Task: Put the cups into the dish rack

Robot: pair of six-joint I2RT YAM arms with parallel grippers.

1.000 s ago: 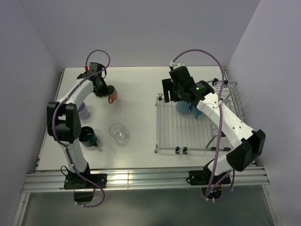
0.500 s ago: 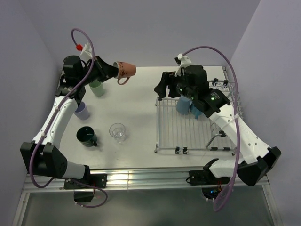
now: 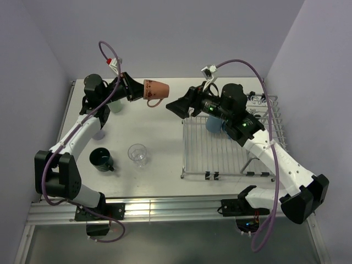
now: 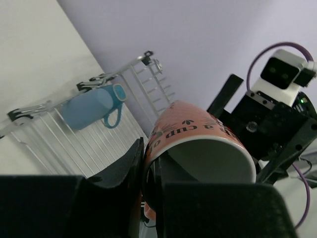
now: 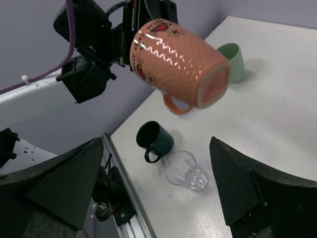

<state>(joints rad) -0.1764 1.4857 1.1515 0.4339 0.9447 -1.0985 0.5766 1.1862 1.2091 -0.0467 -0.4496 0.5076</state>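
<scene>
Left gripper (image 3: 140,88), overhead: clamping an orange mug (image 3: 156,89) by its rim, sideways in the air, just ahead of the wide-spread right gripper (image 3: 175,105). Rack (image 3: 231,159) behind the right gripper is holding blue cups (image 3: 213,125); dark green mug (image 3: 102,159) and glass (image 3: 137,154) are waiting below. Task judged partway.

Left wrist: mug is showing a pale inside and black lettering.

Right wrist: pale green cup (image 5: 233,62) is sitting beyond the mug.

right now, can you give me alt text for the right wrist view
An orange mug hangs sideways, gripped at the rim by the left gripper, base toward the camera. Below on the white table sit a dark green mug, a clear glass tumbler and a pale green cup, framed by the open jaws of the right gripper.
</scene>
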